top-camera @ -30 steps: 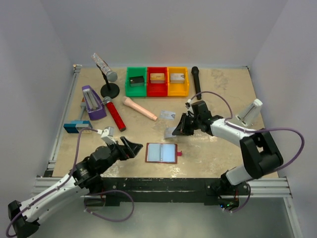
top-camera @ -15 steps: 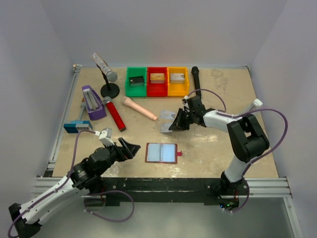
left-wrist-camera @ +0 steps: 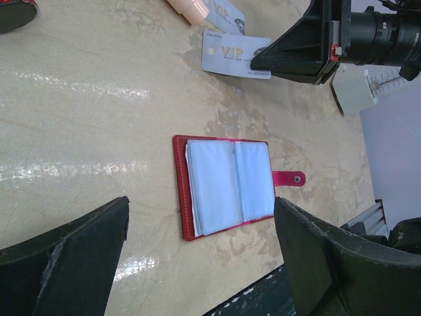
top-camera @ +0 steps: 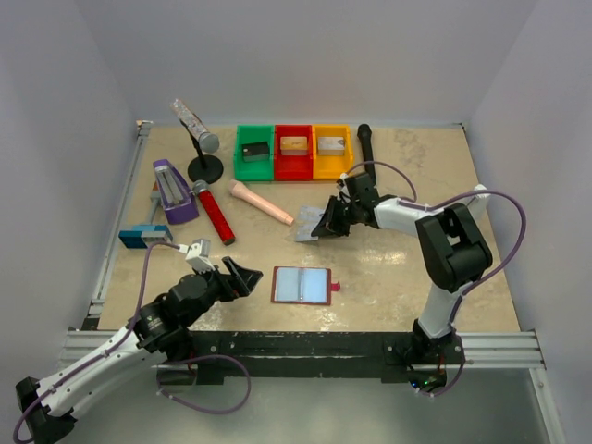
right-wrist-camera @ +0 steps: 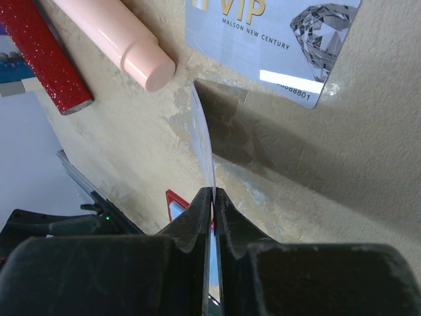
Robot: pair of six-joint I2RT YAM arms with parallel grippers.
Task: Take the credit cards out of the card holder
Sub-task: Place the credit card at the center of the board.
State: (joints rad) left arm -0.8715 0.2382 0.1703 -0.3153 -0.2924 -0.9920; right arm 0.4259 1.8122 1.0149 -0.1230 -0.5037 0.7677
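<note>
The card holder (top-camera: pixel 302 285) lies open and flat at the near middle of the table, dark red with pale blue pockets and a red tab (top-camera: pixel 335 286). It fills the middle of the left wrist view (left-wrist-camera: pixel 227 184). My left gripper (top-camera: pixel 242 276) is open and empty, just left of the holder (left-wrist-camera: pixel 200 224). My right gripper (top-camera: pixel 321 228) is shut on a silver credit card (top-camera: pixel 307 233), its free edge touching the table, seen edge-on in the right wrist view (right-wrist-camera: pixel 204 141). A second silver card (top-camera: pixel 315 214) lies flat just beyond it (right-wrist-camera: pixel 273 39).
Green (top-camera: pixel 254 153), red (top-camera: pixel 294 153) and yellow (top-camera: pixel 332 153) bins with blocks stand at the back. A pink cylinder (top-camera: pixel 262 203), a red microphone (top-camera: pixel 214 211), a black microphone (top-camera: pixel 365 146), a microphone stand (top-camera: pixel 204 168) and a purple object (top-camera: pixel 172 191) lie left and behind.
My right gripper has carried the silver card to the left, close to the card lying flat. The left arm and the card holder have barely moved.
</note>
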